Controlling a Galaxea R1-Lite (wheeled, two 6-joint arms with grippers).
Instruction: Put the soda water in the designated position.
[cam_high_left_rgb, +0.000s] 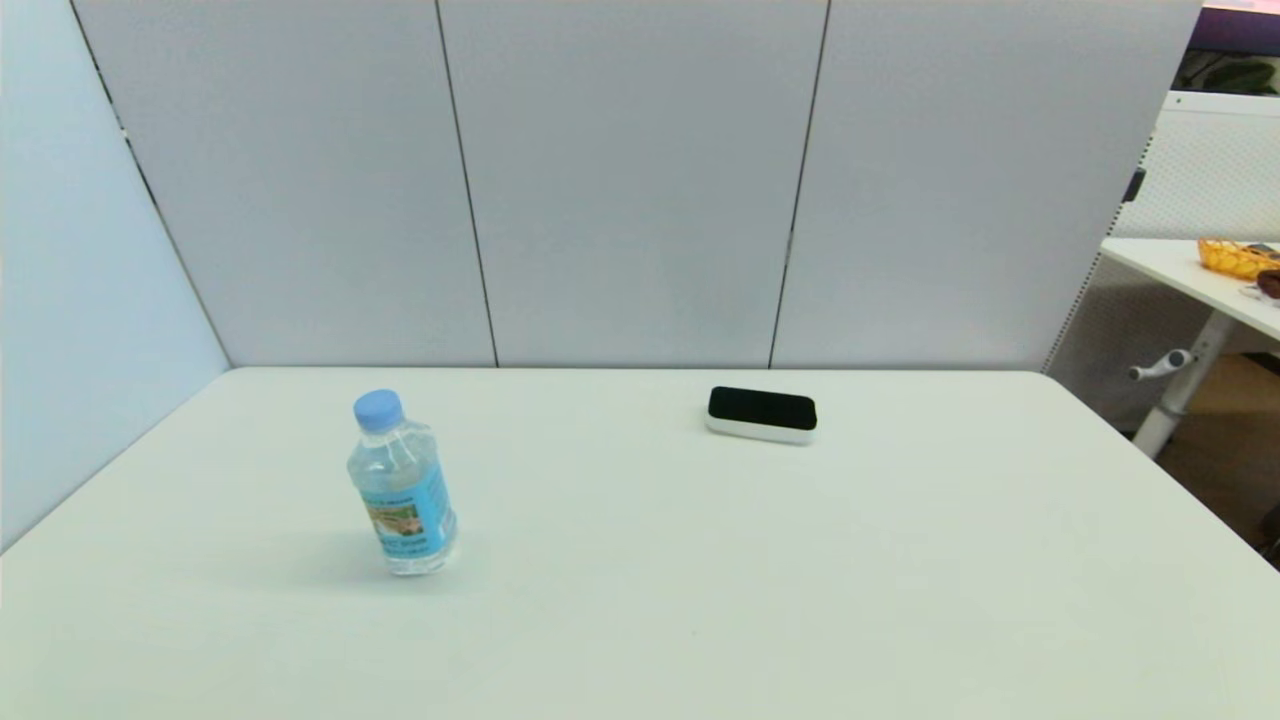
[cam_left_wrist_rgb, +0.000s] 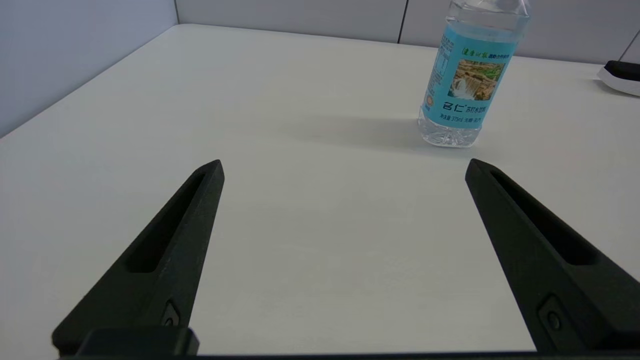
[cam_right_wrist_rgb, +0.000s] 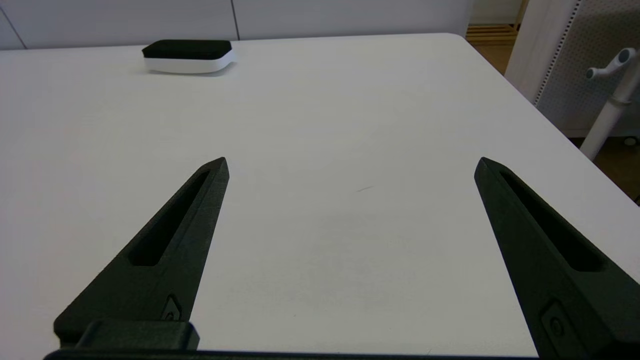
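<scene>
The soda water (cam_high_left_rgb: 400, 488), a small clear bottle with a light-blue cap and blue label, stands upright on the left half of the white table (cam_high_left_rgb: 700, 600). In the left wrist view the soda water (cam_left_wrist_rgb: 465, 85) stands some way beyond my left gripper (cam_left_wrist_rgb: 345, 167), whose fingers are spread wide with nothing between them. My right gripper (cam_right_wrist_rgb: 352, 165) is also open over bare tabletop, holding nothing. Neither arm shows in the head view. The designated position has no mark of its own that I can pick out.
A flat black-topped white device (cam_high_left_rgb: 761, 413) lies toward the back of the table, right of centre; the same device (cam_right_wrist_rgb: 187, 56) shows in the right wrist view. Grey partition panels (cam_high_left_rgb: 640, 180) close off the back and left. The table's right edge (cam_high_left_rgb: 1150, 470) drops to the floor.
</scene>
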